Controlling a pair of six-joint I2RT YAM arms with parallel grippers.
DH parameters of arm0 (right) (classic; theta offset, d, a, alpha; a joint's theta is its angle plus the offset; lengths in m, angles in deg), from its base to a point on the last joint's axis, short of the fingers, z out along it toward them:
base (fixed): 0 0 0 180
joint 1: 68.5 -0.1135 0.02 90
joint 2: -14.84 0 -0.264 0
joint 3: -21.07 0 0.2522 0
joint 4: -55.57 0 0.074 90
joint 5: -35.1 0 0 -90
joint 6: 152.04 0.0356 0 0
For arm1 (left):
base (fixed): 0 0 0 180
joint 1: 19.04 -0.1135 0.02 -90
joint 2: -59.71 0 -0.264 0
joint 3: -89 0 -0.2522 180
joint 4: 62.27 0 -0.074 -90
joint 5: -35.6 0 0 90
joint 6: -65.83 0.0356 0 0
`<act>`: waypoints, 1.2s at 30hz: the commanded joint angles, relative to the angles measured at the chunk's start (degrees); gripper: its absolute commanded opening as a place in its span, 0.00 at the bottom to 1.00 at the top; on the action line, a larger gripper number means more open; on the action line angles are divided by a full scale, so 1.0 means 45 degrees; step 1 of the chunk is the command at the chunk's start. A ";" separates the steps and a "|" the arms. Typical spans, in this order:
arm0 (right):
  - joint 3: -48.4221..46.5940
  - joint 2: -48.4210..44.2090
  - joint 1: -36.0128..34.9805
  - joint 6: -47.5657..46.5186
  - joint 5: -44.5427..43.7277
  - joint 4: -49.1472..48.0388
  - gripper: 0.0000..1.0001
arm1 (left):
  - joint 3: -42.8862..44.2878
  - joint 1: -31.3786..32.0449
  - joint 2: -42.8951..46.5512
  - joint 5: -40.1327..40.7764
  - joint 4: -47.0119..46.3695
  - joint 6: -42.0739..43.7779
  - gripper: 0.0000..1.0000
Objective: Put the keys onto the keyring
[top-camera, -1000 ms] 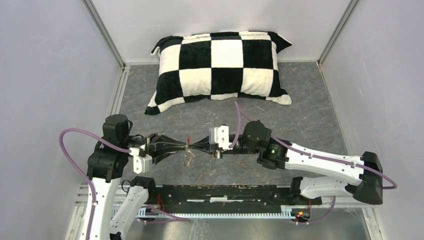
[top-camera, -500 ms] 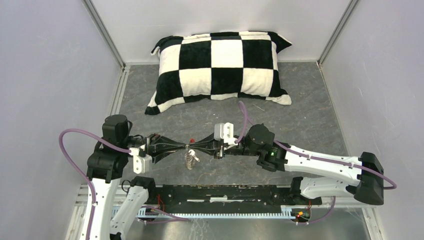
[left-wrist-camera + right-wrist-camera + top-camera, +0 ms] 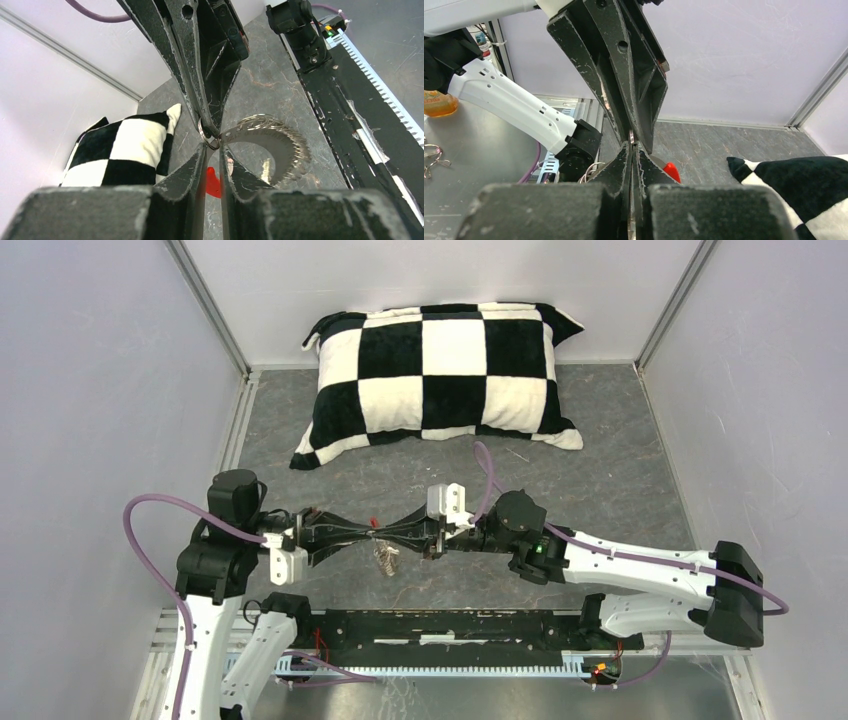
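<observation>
Swung slightly rightward, silvery keys dangle from a small metal keyring (image 3: pixel 385 558), likely stiff and slippery; right gripper (image 3: pixel 632 146) clamps shut on it, left gripper (image 3: pixel 212 150) near-closed, grip unclear; best held at red sleeve (image 3: pixel 213 181).

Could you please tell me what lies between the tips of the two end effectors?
The keyring: the right end effector pinches its wire, and a swinging key blurs beside the left end effector. The left wrist view shows this best.

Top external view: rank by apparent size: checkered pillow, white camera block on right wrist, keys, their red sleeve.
1. checkered pillow, by far the largest
2. white camera block
3. keys, only a little smaller than the block; they hang lower, so this pair is unsure
4. red sleeve, a tiny speck
</observation>
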 commanded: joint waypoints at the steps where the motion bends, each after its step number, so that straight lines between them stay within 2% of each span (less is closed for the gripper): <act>1: -0.0153 0.0017 -0.0177 0.0100 -0.0071 -0.1086 0.01 | -0.0069 0.0006 0.0019 0.0475 -0.0163 0.0317 0.22; 3: -0.0097 -0.0001 -0.0175 0.0096 -0.0070 -0.1049 0.01 | -0.0022 0.0006 0.0024 0.0538 -0.0383 -0.0012 0.21; 7: -0.0113 0.0016 -0.0185 0.0064 0.0026 -0.1025 0.01 | -0.0006 0.0007 0.0020 0.0394 -0.0559 -0.0262 0.08; 12: -0.0116 0.0047 -0.0197 0.0069 0.0029 -0.0956 0.01 | 0.0139 0.0006 -0.0039 -0.0118 -0.0559 -0.0610 0.07; 17: -0.0056 0.0000 -0.0197 0.0000 -0.0141 -0.0937 0.01 | 0.0055 0.0006 0.0231 -0.0374 -0.0574 -0.0900 0.15; 23: 0.0021 -0.0215 -0.0197 -0.0160 -0.0415 -0.0747 0.01 | -0.0366 0.0006 0.0822 0.0347 -0.0594 -0.0868 0.29; 27: 0.0033 -0.0218 -0.0203 -0.0161 -0.0420 -0.0702 0.01 | -0.0349 0.0006 0.0770 0.0349 -0.0584 -0.0883 0.33; 29: 0.0043 -0.0216 -0.0192 -0.0163 -0.0470 -0.0702 0.01 | -0.0220 0.0006 0.0669 0.0382 -0.0574 -0.1001 0.41; 36: 0.0113 -0.0255 -0.0197 -0.0221 -0.0627 -0.0700 0.01 | 0.0072 0.0002 0.0566 0.0421 -0.0584 -0.1208 0.34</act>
